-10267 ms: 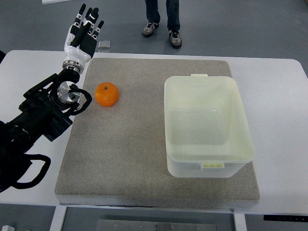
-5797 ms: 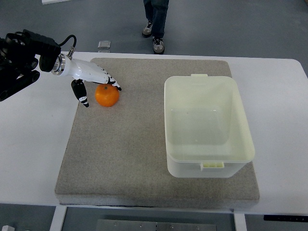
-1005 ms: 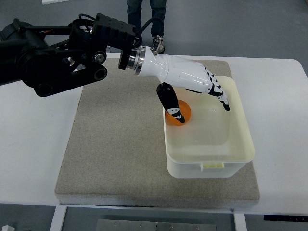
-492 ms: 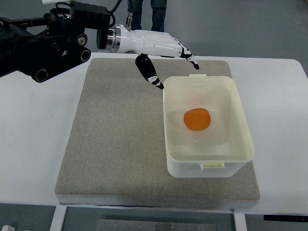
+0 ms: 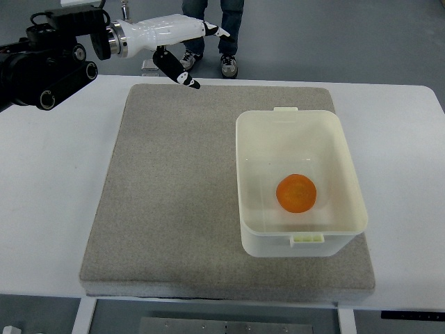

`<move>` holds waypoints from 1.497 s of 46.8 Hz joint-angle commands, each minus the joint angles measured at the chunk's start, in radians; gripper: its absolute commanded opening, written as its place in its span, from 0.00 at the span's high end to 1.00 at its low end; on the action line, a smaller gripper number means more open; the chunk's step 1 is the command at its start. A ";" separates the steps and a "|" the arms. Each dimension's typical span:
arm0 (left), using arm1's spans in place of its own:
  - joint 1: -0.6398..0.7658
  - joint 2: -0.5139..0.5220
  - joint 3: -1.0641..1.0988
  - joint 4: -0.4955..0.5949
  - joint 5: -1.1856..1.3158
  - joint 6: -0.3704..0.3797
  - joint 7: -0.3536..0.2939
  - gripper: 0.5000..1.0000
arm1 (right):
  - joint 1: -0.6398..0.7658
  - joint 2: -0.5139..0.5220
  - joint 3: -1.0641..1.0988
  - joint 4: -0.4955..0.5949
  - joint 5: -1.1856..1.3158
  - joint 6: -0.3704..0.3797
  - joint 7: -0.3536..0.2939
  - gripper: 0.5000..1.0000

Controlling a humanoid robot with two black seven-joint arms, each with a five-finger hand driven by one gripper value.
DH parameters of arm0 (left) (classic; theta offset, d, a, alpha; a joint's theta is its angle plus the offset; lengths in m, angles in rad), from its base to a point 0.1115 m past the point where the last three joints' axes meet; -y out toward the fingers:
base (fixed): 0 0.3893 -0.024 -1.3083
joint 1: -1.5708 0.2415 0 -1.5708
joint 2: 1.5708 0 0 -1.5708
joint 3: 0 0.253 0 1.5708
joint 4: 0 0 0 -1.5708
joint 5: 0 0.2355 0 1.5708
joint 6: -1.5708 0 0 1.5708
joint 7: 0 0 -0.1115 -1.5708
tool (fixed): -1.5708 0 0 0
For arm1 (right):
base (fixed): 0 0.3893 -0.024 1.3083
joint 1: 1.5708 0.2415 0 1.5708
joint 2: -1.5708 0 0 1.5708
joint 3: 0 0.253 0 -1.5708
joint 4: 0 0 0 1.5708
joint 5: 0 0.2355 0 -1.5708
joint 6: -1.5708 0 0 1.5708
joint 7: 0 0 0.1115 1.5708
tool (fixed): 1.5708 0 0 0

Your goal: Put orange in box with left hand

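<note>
The orange [image 5: 296, 193] lies on the floor of the pale yellow plastic box [image 5: 350, 164], toward its near side. My left hand [image 5: 188, 43], white with black fingertips, hangs open and empty above the far left corner of the grey mat [image 5: 174, 202], well away from the box. Its black arm comes in from the upper left. The right hand does not show.
The mat lies on a white table [image 5: 49, 202], with the box on its right half. A person's legs and shoes [image 5: 227, 64] stand just beyond the table's far edge. A small clear item [image 5: 147, 66] lies at the far edge near my hand.
The orange was carried from the mat's left side and let go in the box, where it has rolled toward the near wall. My left hand has pulled back to the left, empty.
</note>
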 commanded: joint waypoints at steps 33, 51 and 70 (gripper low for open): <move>0.173 -0.079 -0.008 0.238 -0.570 0.027 0.000 0.02 | 0.000 0.000 0.000 0.000 0.000 0.000 0.000 0.14; 0.205 -0.120 -0.029 0.384 -1.111 -0.251 0.000 0.02 | 0.000 0.000 0.000 0.000 0.000 0.000 0.000 0.14; 0.284 -0.134 -0.221 0.386 -1.388 -0.412 0.000 0.02 | 0.000 0.000 0.000 0.000 0.000 0.000 0.000 0.14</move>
